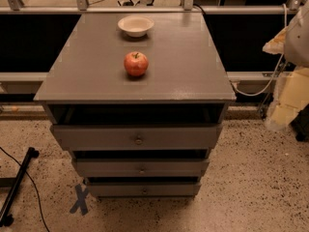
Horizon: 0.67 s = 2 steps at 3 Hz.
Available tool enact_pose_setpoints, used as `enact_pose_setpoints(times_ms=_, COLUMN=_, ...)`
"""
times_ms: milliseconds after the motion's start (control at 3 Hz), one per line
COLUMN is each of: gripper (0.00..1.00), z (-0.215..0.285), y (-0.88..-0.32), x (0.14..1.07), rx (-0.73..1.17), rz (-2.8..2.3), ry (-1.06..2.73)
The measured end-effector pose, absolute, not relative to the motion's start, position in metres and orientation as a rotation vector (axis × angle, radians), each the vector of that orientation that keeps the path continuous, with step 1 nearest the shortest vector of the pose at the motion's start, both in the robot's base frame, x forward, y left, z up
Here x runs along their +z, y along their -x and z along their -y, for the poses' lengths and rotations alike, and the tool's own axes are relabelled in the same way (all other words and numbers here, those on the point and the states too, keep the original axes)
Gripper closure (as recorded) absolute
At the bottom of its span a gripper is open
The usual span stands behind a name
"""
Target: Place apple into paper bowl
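Right, the only writing on show is a grey X (80,199) marked on the speckled floor (251,197), just by the near left corner of the cabinet (183,66).

Up on the grey cabinet top sits the apple (136,64), red with yellowish patches, stem up, about in the middle and a touch towards the near edge. The paper bowl (135,25) stands farther back, close to the far edge, almost straight behind the apple and clearly apart from it. So the apple is not yet in the bowl.

Now the gripper (288,98): I take it to be the pale, yellowish shape at the far right, off to the side of the cabinet and higher than its top. It is well apart from the apple and the bowl, touching neither. It is released, not clenched.

A white cable (263,87) loops down beside it. Below the top, three drawers (137,138) each stand pulled out a little, every one with a small round knob. A black stand (17,187) lies on the floor at the near left.
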State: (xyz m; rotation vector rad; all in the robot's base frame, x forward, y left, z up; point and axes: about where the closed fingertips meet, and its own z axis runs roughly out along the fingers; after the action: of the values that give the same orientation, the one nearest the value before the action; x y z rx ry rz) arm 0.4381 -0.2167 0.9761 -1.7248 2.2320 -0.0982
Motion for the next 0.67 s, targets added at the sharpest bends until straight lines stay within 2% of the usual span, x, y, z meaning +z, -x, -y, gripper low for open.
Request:
enact_pose_setpoints(times_ms=333, gripper=0.0, z=0.217, y=-0.438, x=0.976, rx=-0.098, rz=-2.232, ry=1.725)
enact_pose_setpoints(times_ms=667, gripper=0.0, z=0.179, y=-0.48, x=0.991, rx=-0.082, rz=-2.129, ry=1.72)
